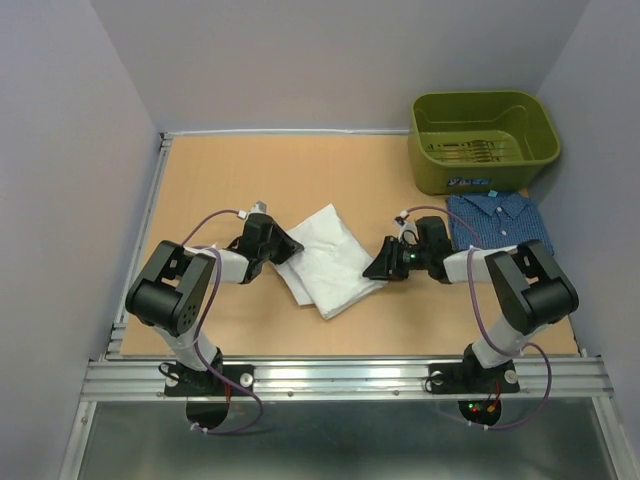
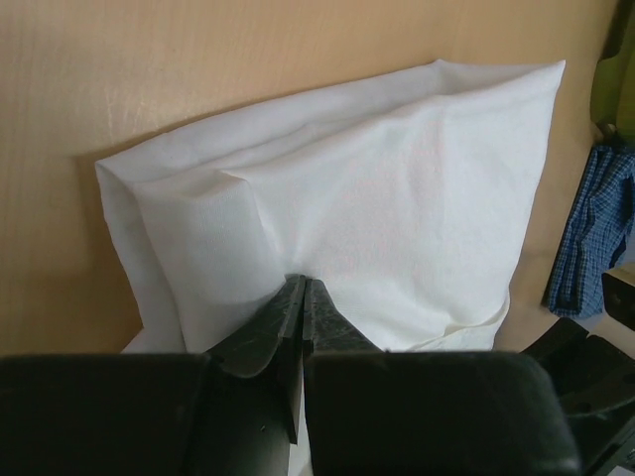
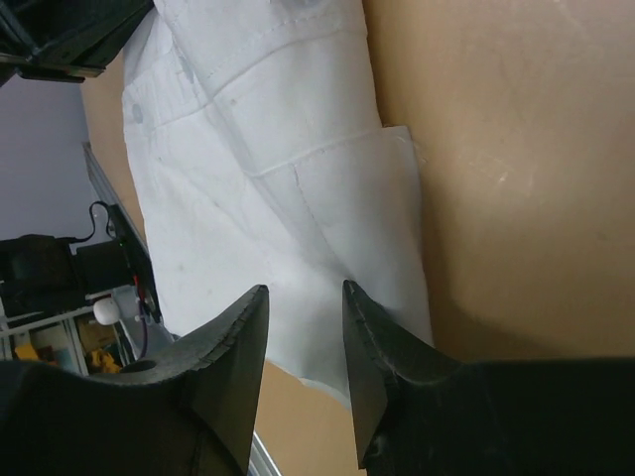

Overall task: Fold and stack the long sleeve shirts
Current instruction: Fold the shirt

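The left claw (image 2: 303,288) is clenched on the edge of the white shirt (image 2: 397,198), seemingly a thin pinch that may slip; the right claw (image 3: 304,290) is released, so lifting would skew it

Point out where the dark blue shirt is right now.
In the top view, the dark blue shirt lies folded on the table's right side, directly in front of the olive-green bin, right of the white shirt.

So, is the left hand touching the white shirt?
Touching. The left wrist view shows the left hand closed on the white shirt's near edge, with the cloth puckering right at the fingertips.
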Robot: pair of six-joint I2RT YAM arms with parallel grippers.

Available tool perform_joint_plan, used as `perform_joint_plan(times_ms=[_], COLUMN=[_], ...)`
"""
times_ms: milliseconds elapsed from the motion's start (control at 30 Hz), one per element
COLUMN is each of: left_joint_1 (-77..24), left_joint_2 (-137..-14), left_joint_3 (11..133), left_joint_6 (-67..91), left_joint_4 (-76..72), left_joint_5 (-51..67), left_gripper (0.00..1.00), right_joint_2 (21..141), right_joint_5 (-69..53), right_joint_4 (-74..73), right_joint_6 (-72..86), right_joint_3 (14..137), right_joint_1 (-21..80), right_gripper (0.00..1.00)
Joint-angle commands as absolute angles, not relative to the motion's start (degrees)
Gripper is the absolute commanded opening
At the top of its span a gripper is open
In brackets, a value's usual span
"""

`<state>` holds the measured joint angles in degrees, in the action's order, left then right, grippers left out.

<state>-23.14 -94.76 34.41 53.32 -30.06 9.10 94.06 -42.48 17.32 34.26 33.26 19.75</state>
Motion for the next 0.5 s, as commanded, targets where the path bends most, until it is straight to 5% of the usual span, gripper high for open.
perform_joint_plan(times_ms=[0,233,467], left_joint_1=[-22.67,-22.68,-22.68], left_joint_2=[-96.42,-94.92,-94.48], left_joint_3=[32.26,32.43,32.78], left_joint_6=[52.29,52.21,52.12], left_joint_4=[-28.48,-28.56,-28.56], left_joint_5=[7.82,8.44,8.44], left_gripper=[0.12,0.12,0.12], right_joint_2=[90.62,84.02,89.37], right_joint_5=[-42.89,-45.88,-44.73], right_joint_4=[16.28,13.54,19.75], right_joint_6=[30.15,32.61,38.66], right_joint_3=[33.30,38.75,46.05], right_joint_1=[17.84,22.05,35.93], right_gripper=[0.42,0.44,0.46])
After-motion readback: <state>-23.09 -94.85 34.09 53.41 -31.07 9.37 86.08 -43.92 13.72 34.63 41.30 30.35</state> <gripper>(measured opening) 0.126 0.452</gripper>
